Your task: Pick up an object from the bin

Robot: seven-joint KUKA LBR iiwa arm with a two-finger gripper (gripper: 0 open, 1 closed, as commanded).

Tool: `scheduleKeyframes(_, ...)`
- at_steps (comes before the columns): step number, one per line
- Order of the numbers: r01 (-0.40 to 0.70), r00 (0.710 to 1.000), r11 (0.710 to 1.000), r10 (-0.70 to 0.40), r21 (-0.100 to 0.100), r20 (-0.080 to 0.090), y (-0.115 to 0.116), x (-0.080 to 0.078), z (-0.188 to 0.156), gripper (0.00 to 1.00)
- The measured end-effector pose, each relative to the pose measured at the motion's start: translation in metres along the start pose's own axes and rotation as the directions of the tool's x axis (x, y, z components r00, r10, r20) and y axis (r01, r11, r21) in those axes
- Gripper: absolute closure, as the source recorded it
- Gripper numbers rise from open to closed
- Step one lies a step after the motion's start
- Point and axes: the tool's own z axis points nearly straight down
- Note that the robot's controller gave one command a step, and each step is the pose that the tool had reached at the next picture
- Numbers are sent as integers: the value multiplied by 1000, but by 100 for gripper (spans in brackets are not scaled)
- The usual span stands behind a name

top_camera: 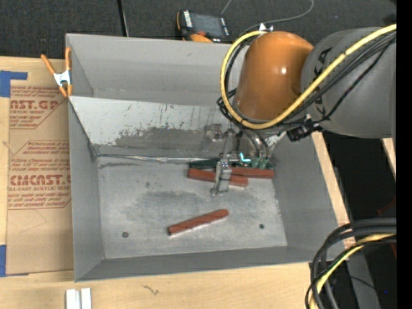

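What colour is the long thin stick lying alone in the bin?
The long thin stick is reddish-brown, in the camera view.

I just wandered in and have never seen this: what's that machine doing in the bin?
A robot arm reaches from the right into a grey bin. Its gripper is low near the back of the floor, right over a red-brown stick with a green piece beside it. A second stick lies apart, nearer the front. Nothing looks lifted yet.

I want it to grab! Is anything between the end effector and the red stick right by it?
Nothing visible does. The end effector sits right at that red-brown stick; the second stick lies apart, lower down.
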Motion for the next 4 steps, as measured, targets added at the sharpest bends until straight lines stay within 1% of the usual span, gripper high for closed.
scheduleKeyframes(1,111,994,994,-111,1,4,-42,6,138,0)
scheduleKeyframes(2,112,994,994,-112,1,9,-41,3,129,100)
scheduleKeyframes(3,111,994,994,-111,1,10,-41,4,133,0)
scheduleKeyframes(4,-28,1000,1000,28,0,8,5,-3,133,0)
